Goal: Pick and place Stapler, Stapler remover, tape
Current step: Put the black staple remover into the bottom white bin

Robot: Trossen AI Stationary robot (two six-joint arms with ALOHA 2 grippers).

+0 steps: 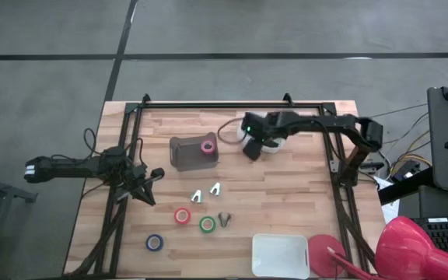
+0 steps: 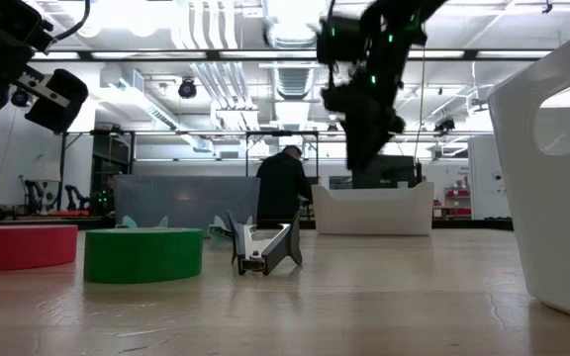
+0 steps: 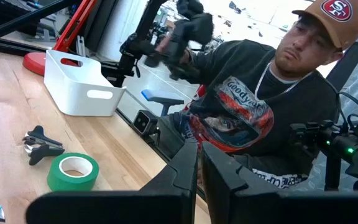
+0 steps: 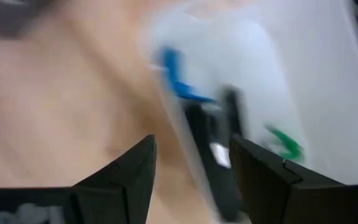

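Note:
My right gripper [image 1: 252, 152] hangs open, pointing steeply down over a small white tub [image 1: 276, 145] at the table's far right. In the blurred right wrist view a long dark thing, likely the stapler [image 4: 213, 165], lies in the tub between the spread fingers; I cannot tell whether they touch it. A pink tape roll [image 1: 207, 145] sits in a grey box [image 1: 187, 153]. Red [image 1: 182, 215], green [image 1: 207, 224] and blue [image 1: 155, 243] rolls lie flat on the wood. A dark staple remover [image 1: 224, 219] stands beside the green roll. My left gripper [image 1: 159, 176] waits shut at the left.
Two pale staple removers [image 1: 207, 191] lie mid-table. A white bin [image 1: 280, 255] and a red disc [image 1: 323, 250] stand at the near edge. Blue [image 4: 176, 78] and green [image 4: 284, 143] items lie in the tub. A person [image 3: 260, 106] sits beyond the table's near edge.

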